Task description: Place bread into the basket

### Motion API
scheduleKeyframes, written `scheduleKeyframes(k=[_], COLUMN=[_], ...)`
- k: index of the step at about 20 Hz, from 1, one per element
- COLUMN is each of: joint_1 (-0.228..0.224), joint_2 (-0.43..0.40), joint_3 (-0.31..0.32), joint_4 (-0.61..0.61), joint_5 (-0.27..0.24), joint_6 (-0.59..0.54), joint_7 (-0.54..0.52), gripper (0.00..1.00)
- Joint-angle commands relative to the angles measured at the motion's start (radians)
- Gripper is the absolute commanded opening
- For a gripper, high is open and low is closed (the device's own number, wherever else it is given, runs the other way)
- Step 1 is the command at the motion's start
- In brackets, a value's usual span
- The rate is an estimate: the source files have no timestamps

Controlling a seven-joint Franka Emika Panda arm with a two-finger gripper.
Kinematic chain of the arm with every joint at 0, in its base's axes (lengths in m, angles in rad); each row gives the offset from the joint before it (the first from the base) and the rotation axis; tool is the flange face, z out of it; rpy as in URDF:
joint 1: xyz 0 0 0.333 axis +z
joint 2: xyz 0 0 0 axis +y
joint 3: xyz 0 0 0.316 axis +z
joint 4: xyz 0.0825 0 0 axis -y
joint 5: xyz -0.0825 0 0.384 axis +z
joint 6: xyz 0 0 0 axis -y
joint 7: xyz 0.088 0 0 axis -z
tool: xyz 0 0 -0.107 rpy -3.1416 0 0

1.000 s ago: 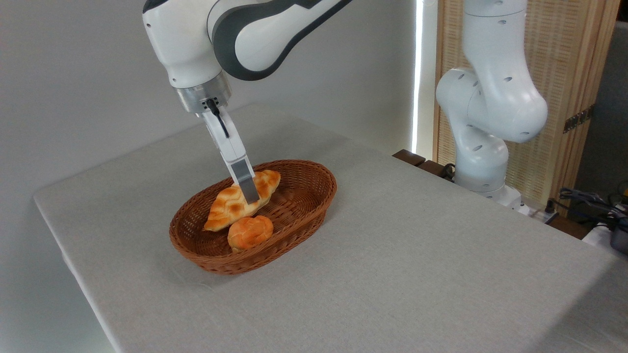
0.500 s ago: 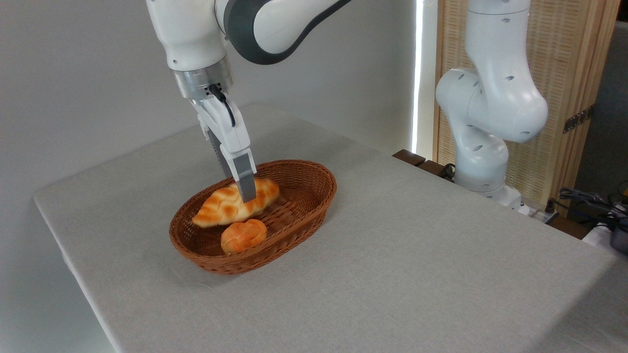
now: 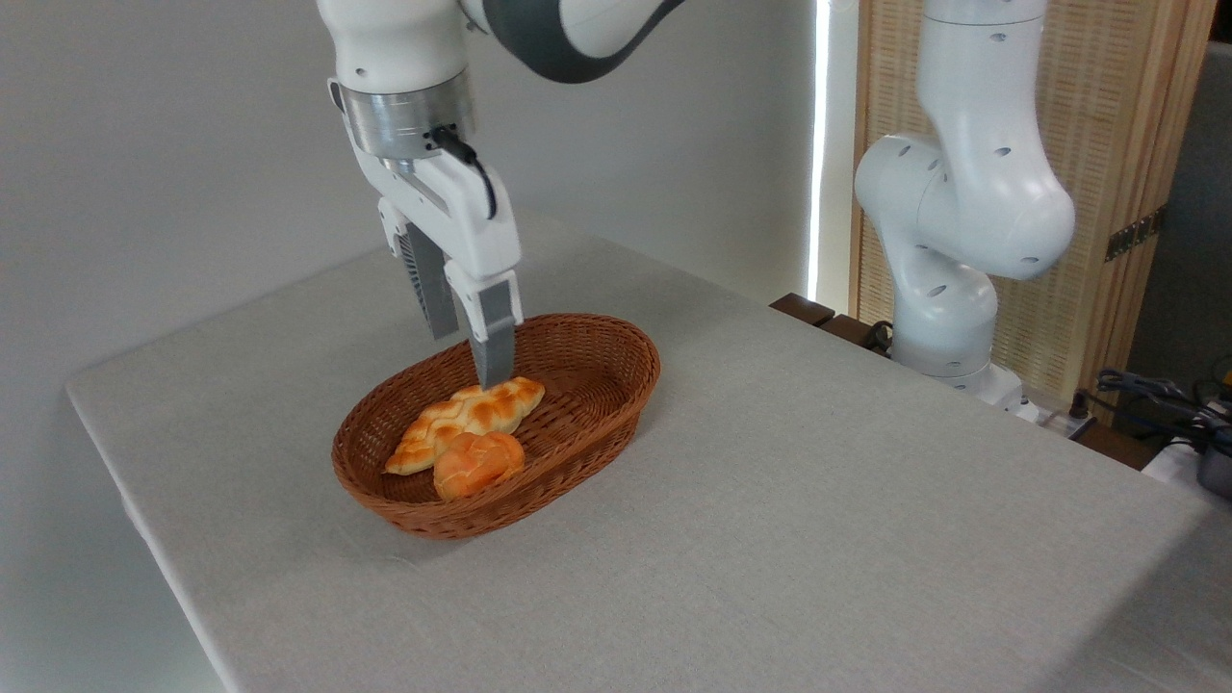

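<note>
Gripper [image 3: 470,358] hangs well above the bread [image 3: 469,421], fingers apart and holding nothing, so the loaf looks delivered: it lies in the basket [image 3: 587,423], towards the left half. Risks now, nearest first: the round orange bun [image 3: 478,459] sits touching the loaf's near side, and any sideways drift of the arm low down could nudge one bread into the other; the front fingertip is well above the loaf, so only a dip back down might snag the crust and drag it against the rim. Textures: bun glossy and knotted; loaf leaf-shaped, golden braid with pale grooves, pointed ends; basket oval, brown woven wicker, low flared walls; worktop [image 3: 818,539] covered in matte grey cloth.
</note>
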Motion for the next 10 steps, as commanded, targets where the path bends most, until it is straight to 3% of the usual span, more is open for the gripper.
scheduleKeyframes(k=[1, 5, 10], joint_1=[-0.007, -0.005, -0.005], joint_2=[-0.002, 0.008, 0.012], joint_3=[0.046, 0.081, 0.082], joint_4=[0.013, 0.044, 0.047], joint_5=[0.07, 0.07, 0.064], joint_6=[-0.02, -0.01, 0.008], joint_7=[-0.008, -0.052, -0.06], gripper=[1.0, 1.0, 1.0])
